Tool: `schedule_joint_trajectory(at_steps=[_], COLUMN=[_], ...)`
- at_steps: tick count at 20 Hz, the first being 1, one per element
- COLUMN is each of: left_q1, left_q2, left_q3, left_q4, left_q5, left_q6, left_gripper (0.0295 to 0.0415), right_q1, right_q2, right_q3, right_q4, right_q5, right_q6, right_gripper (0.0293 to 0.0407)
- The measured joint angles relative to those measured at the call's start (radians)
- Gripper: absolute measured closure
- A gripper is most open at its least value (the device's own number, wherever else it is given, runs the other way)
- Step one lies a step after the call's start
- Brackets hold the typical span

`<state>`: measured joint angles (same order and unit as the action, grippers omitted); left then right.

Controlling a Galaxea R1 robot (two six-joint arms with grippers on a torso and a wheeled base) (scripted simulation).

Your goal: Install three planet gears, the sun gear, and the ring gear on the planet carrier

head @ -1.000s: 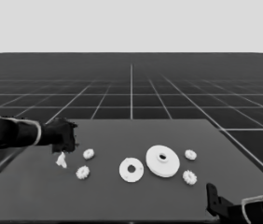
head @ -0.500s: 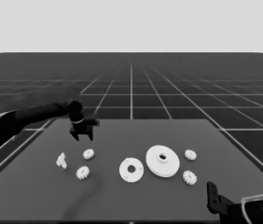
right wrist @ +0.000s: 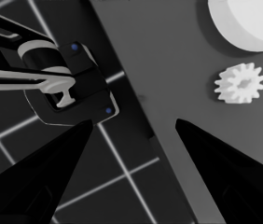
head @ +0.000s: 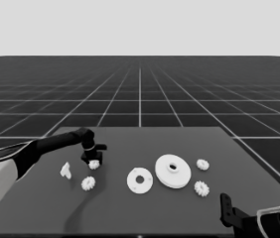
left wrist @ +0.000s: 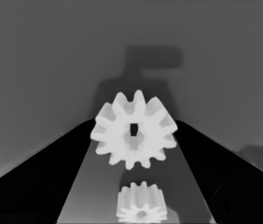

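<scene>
Left gripper (head: pixel 93 159) is set over a gear (left wrist: pixel 134 130) at the table's left, fingers spread either side, not yet pinched; a grasp seems intended. Smaller round part (head: pixel 140 181) lies mid-table, bare. Right gripper (right wrist: pixel 131 135) is parked spread at the near right corner.

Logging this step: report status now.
Left gripper over a gear, fingers open astride it. Right gripper parked at near right corner, open. Nothing blocking.
</scene>
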<state>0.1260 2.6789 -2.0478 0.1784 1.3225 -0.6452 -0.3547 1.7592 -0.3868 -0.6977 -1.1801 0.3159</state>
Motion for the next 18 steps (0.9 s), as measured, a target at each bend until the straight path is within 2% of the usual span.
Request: schedule_joint_trajectory(at_steps=[1,9,10,11,12,14,18], left_q1=[0.001,0.004,-0.083,-0.194,-0.259,-0.316,-0.337], left_q2=[0.001,0.003,-0.092,-0.119,-0.117,-0.105,-0.096], left_q3=[-0.002,-0.007,0.213,0.267,0.263,0.236,0.216], left_q4=[0.001,0.005,-0.047,-0.109,-0.150,-0.188,-0.205], left_q5=[-0.002,-0.007,0.119,0.184,0.220,0.253,0.268], left_q6=[0.000,0.001,-0.101,-0.123,-0.120,-0.107,-0.097], left_gripper=[0.0397,0.0398,0.0398,0.0398,0.0398,0.0398,0.0398], right_q1=[0.000,0.000,0.000,0.000,0.000,0.000,0.000], right_q2=[0.000,0.000,0.000,0.000,0.000,0.000,0.000], right_q3=[0.000,0.000,0.000,0.000,0.000,0.000,0.000], right_q4=[0.000,0.000,0.000,0.000,0.000,0.000,0.000], right_q5=[0.000,0.000,0.000,0.000,0.000,0.000,0.000], right_q6=[0.000,0.000,0.000,0.000,0.000,0.000,0.000], right_gripper=[0.0315,0.0315,0.0315,0.0315,0.0315,0.0315,0.0315])
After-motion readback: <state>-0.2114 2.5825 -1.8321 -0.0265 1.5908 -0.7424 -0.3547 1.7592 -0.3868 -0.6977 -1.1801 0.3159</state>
